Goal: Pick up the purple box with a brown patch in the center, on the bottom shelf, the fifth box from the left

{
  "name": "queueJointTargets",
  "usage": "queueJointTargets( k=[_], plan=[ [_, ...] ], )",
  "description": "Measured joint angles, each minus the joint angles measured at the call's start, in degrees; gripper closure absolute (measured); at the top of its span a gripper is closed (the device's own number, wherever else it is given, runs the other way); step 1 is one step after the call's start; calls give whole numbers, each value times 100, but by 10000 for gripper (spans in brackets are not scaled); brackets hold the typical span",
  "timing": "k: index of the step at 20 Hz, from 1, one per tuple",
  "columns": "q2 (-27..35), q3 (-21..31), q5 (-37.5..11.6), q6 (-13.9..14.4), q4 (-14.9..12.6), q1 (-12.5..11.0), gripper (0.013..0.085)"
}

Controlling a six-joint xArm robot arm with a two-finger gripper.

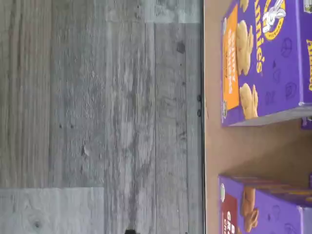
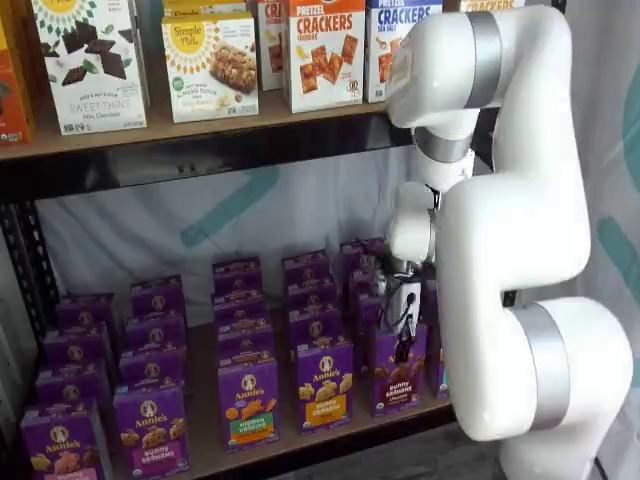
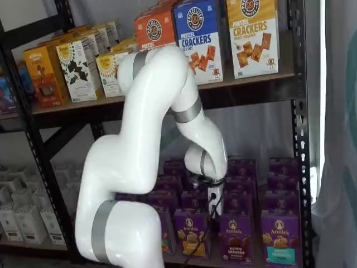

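The purple box [image 2: 397,375] with dark brown bunny snacks stands upright in the front row of the bottom shelf [image 2: 290,445], right of a purple carton with an orange band [image 2: 323,385]. It also shows in a shelf view [image 3: 234,239]. My gripper [image 2: 403,348] hangs just in front of and above this box; in a shelf view [image 3: 212,205] it sits slightly left of it. Its fingers are open and hold no box. In the wrist view a purple carton with a dark red band [image 1: 258,209] and an orange-band carton [image 1: 263,63] stand on the shelf board [image 1: 214,151].
Several rows of purple cartons fill the bottom shelf behind and beside the box, including a hidden-veggies carton [image 2: 248,400] and a teal-band carton [image 3: 279,240]. Cracker boxes [image 2: 325,50] stand on the upper board. A black rack post [image 3: 304,139] stands at the right. Grey plank floor [image 1: 97,122] lies below.
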Motion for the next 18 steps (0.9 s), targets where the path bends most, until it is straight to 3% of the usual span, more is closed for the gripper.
queueJointTargets(
  k=[5, 8, 10, 15, 18],
  plan=[
    [7, -17, 260, -26, 67, 34, 130],
    [7, 29, 174, -209, 304, 76, 130],
    [13, 48, 93, -542, 698, 115, 130],
    [20, -1, -42, -1703, 2059, 215, 130],
    [64, -114, -16, -1748, 2118, 207, 130]
  ],
)
